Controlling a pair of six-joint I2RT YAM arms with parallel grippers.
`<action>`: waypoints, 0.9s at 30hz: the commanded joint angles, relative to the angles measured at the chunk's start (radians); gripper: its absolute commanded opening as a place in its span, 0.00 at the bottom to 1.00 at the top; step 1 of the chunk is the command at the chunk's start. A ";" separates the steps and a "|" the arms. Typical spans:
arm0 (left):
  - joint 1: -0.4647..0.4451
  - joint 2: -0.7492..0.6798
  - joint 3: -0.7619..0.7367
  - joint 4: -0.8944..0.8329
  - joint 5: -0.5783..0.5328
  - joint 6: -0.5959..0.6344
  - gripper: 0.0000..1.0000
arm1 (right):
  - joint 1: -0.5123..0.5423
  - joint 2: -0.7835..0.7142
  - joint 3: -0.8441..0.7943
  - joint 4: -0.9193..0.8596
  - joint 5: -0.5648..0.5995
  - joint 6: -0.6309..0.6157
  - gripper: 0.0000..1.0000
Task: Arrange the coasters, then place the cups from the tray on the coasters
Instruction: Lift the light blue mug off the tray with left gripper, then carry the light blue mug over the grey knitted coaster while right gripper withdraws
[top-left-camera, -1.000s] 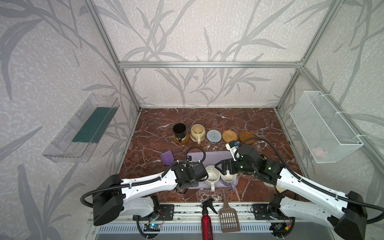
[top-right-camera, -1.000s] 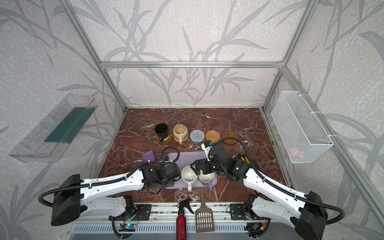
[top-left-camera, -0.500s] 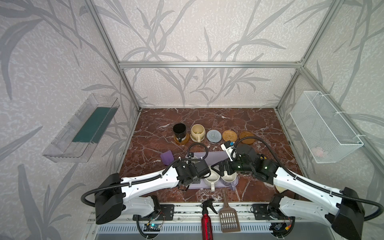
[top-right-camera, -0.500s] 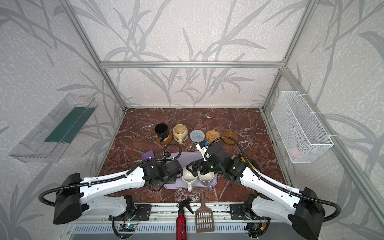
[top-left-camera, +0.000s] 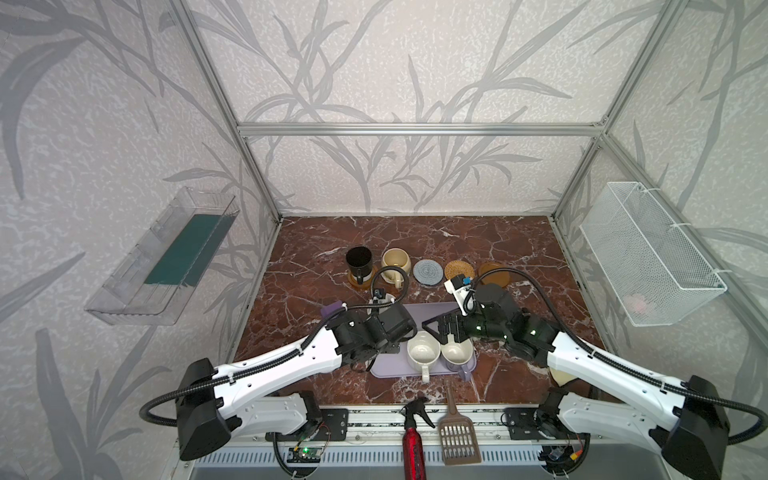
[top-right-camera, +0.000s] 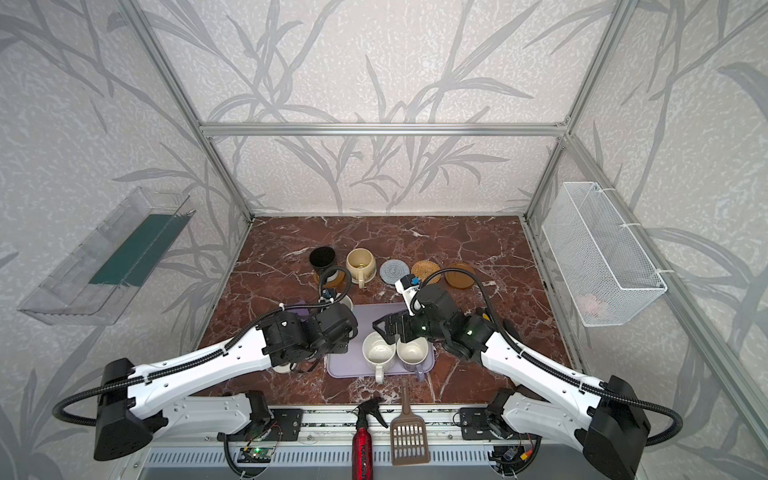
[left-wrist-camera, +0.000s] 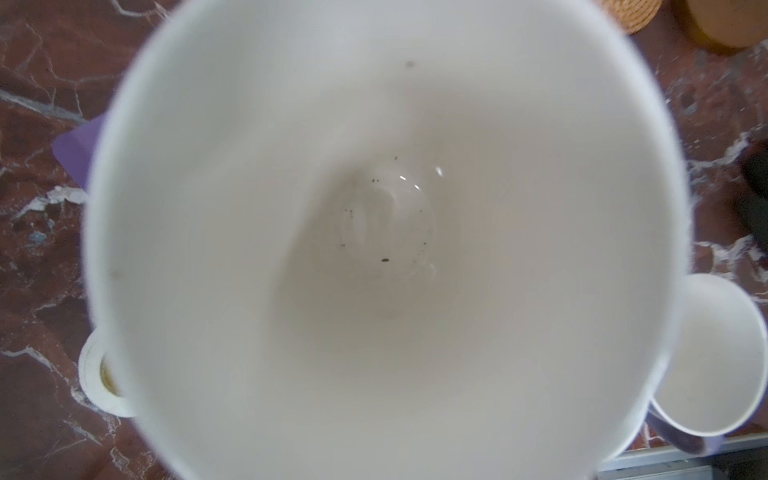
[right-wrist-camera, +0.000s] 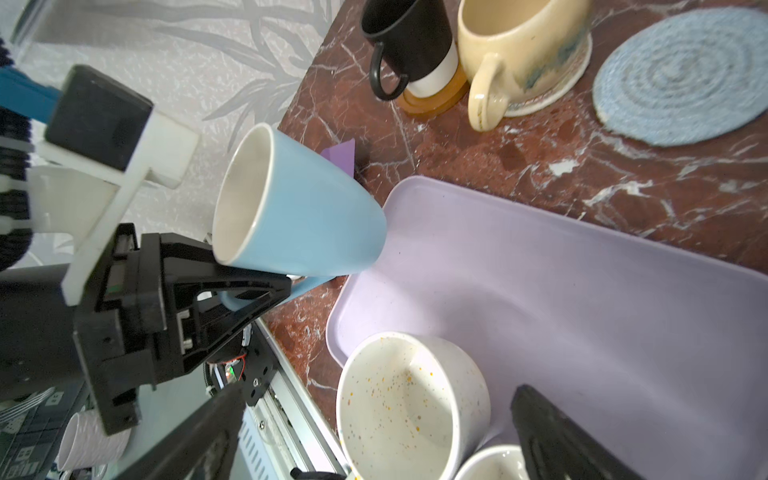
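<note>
Light blue mug (right-wrist-camera: 303, 220) is held by its handle in the left pincer (right-wrist-camera: 245, 293), whose jaws are clamped shut on the handle. The mug is seen over the far left corner of the lavender tray (right-wrist-camera: 582, 299) and appears raised off it. It is judged to be tipped off upright, with its mouth turned toward the left wrist; in the left wrist view the pale inside of the mug (left-wrist-camera: 386, 249) fills nearly the whole frame. The right pincer (right-wrist-camera: 376, 399) is held with jaws wide apart, gripping nothing, just above the white speckled mug (top-left-camera: 423, 353) and the lavender mug (top-left-camera: 457, 353), which stand touching at the tray's near edge. At the back of the worktop a row is laid out: the black mug (top-left-camera: 358, 259) on a brown wooden coaster, the beige mug (top-left-camera: 395, 262) on the cream woven coaster, then three bare coasters, the grey-blue woven coaster (top-left-camera: 428, 272), the tan rattan coaster (top-left-camera: 457, 268) and a second brown wooden coaster (top-right-camera: 459, 276). The grey-blue coaster is judged the likely target. From the held mug it lies beyond the tray, toward the back wall and to the right in both top views. It is the bare coaster nearest the left arm. The mug's axis would need to be brought upright before it is set down. The beige mug's handle, just beside that coaster, is noted as the likely thing to be knocked.
</note>
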 joint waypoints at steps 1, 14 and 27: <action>0.035 -0.025 0.076 0.006 -0.030 0.085 0.00 | -0.030 -0.023 0.058 -0.009 0.014 -0.017 0.99; 0.123 0.169 0.334 0.027 0.126 0.339 0.00 | -0.158 -0.016 0.174 -0.123 0.130 -0.095 0.99; 0.170 0.550 0.651 0.110 0.045 0.364 0.00 | -0.449 0.069 0.179 -0.052 -0.086 -0.148 0.99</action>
